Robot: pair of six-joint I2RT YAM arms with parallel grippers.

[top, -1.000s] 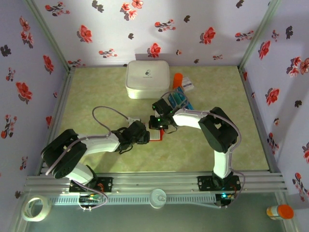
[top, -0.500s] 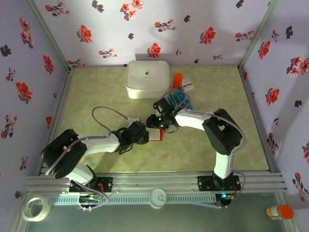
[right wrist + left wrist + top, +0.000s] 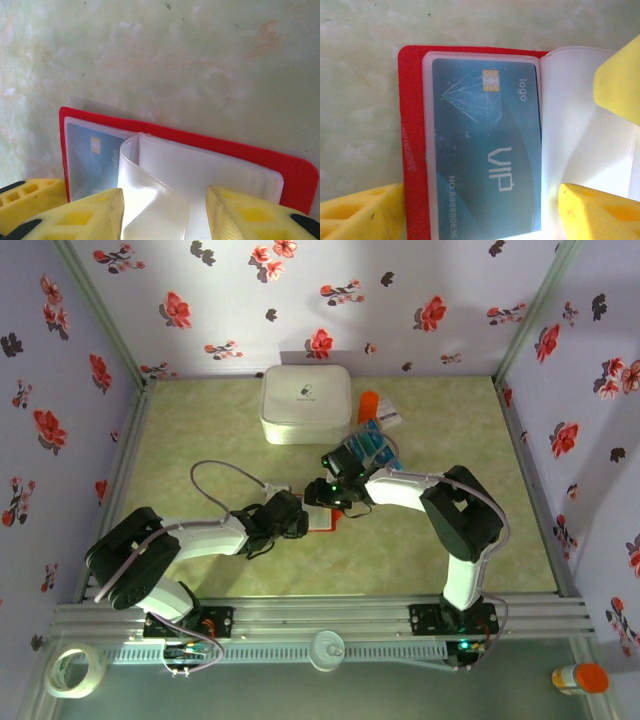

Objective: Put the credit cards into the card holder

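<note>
I am holding my right pincer (image 3: 165, 215) partly open, jaws apart and gripping nothing. A clear pocket leaf (image 3: 155, 190) is curling up loose between them. The card holder (image 3: 280, 165) is lying open and flat on the worktop (image 3: 200, 60) directly under this pincer, its long axis running left to right across the right wrist view. One teal card (image 3: 485, 150) is sitting in the pocket on its left panel.

My left pincer (image 3: 480, 220) is standing wide, jaws straddling the holder and closed on nothing. I cannot tell whether they are pressing on it.

In the overhead view the remaining credit cards (image 3: 372, 447) are lying up and to the right of the holder, near my right pincer and farther from the left. I am judging the right arm the nearer one for the next pick.

That arm is bending at its elbow at right of frame, forearm reaching left to centre. The left arm is folding low at lower left, forearm reaching right.
</note>
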